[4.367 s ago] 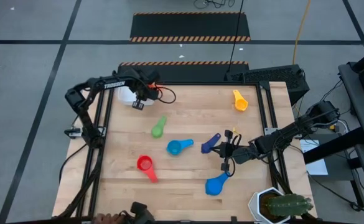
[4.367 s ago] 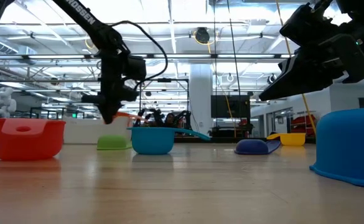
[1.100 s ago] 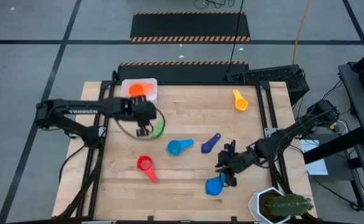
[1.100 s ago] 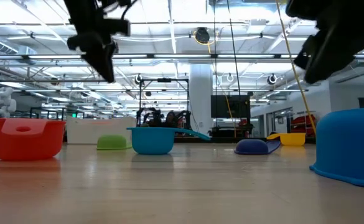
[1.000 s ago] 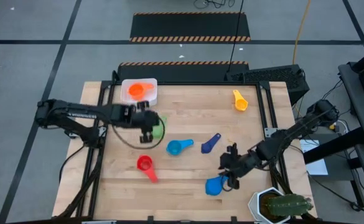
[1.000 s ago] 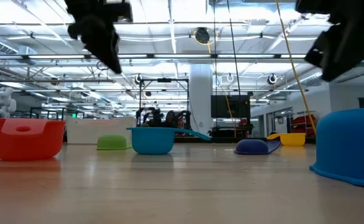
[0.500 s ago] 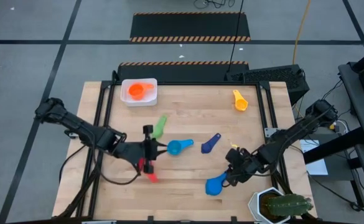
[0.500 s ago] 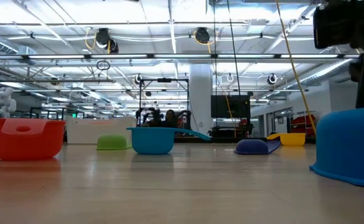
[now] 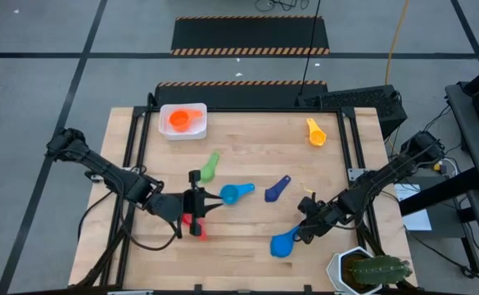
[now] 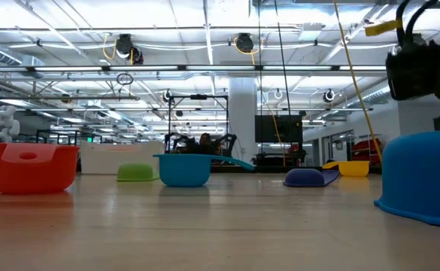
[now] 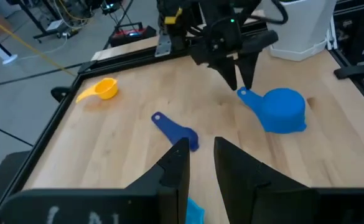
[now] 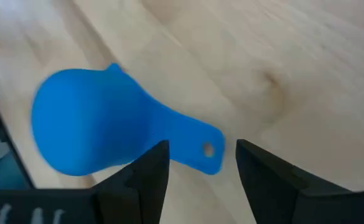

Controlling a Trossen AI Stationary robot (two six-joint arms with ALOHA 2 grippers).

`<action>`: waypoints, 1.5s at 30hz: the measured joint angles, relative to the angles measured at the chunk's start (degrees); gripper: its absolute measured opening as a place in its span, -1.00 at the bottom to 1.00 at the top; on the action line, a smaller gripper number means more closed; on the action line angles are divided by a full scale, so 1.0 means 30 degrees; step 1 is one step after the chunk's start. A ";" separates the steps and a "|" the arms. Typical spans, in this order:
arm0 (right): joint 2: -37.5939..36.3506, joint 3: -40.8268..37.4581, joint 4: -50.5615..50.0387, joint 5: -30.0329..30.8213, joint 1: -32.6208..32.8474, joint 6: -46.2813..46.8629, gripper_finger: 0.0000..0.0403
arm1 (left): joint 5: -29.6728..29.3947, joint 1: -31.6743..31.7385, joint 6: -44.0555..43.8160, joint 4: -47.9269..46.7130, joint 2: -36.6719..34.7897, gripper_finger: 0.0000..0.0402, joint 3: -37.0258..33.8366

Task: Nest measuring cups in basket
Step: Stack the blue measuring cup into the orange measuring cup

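Basket [image 9: 183, 121] sits at the table's far left corner, orange cup [image 9: 180, 120] inside it. Right gripper [image 9: 303, 232] hovers over the blue cup's [image 9: 286, 243] handle near the front edge – fingers parted, empty. Left gripper [image 9: 198, 215] is above the red cup [image 9: 192, 221] – fingers narrowly apart, holding nothing; bare wood lies between the loose plastic cups.
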 joint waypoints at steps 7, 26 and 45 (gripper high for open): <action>0.0000 -0.0655 0.0562 -0.0482 0.0000 0.0026 -0.11 | 0.0000 0.0007 0.0096 0.0016 0.0000 -0.62 -0.0004; -0.0029 -0.4204 0.7982 -0.0426 -0.0007 -0.0931 -0.41 | 0.0051 0.1162 0.3203 0.0905 -0.0007 -0.62 -0.0007; 0.0022 -0.4720 0.9635 0.0675 -0.0131 -0.3773 -0.98 | 0.1311 0.3726 0.4760 0.1095 -0.0007 -0.62 -0.0007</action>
